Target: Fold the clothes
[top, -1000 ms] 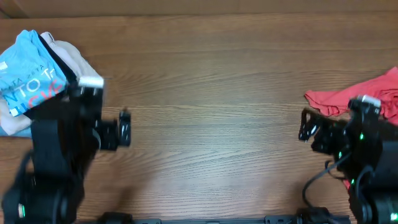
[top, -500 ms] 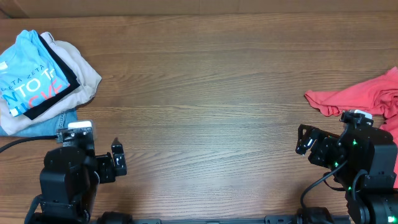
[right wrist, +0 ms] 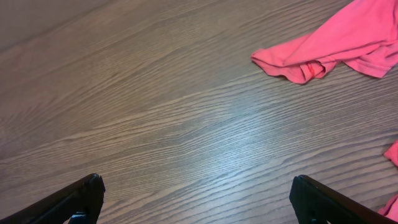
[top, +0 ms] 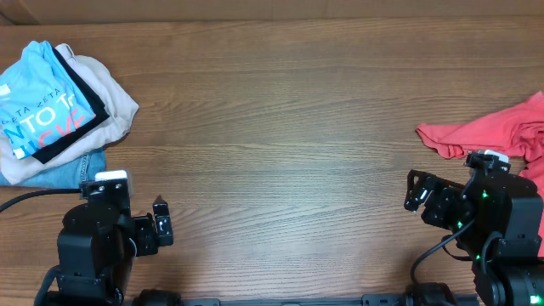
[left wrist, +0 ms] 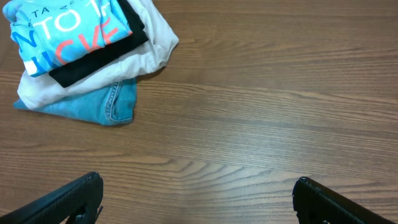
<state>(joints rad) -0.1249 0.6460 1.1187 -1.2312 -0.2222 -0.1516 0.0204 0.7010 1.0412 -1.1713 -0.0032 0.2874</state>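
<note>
Left gripper hangs released and empty over the counter, near the folded sky-blue T-shirt topping a pile at far left. Right gripper, also spread wide, sits just beside the crumpled coral-red T-shirt. Soft and limp, it probably wants pinching at a hem.

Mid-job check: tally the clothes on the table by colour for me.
sky-blue T-shirt: 1
black garment: 1
cream garment: 1
denim-blue garment: 1
coral-red T-shirt: 1
Total: 5
</note>
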